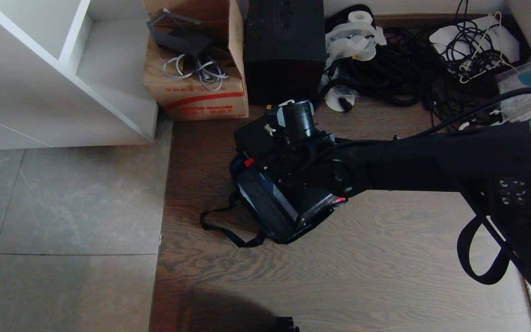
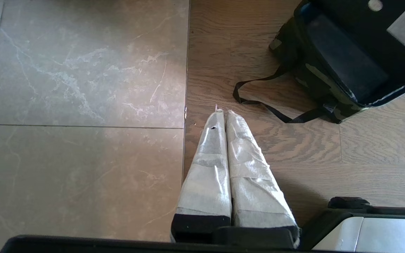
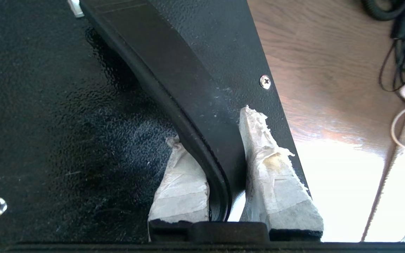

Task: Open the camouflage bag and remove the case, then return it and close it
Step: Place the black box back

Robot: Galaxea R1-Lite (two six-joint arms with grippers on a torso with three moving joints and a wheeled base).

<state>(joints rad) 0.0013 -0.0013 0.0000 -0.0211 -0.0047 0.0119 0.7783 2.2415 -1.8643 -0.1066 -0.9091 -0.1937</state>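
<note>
Right gripper (image 3: 220,147) is clamped on the case (image 3: 65,105) by its black handle (image 3: 174,88), which looks like the correct grab point. The case is a rigid, textured black shell, likely heavy and prone to swing. It sits at the open camouflage bag (image 1: 265,207), 12 o'clock of the robot. Left gripper (image 2: 223,116) is parked, fingers together.

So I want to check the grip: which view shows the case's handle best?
The right wrist view: the case's handle runs between the right gripper, whose fingers clamp it. In the head view the arm hides the handle. The left wrist view shows only the camouflage bag, no handle.
</note>
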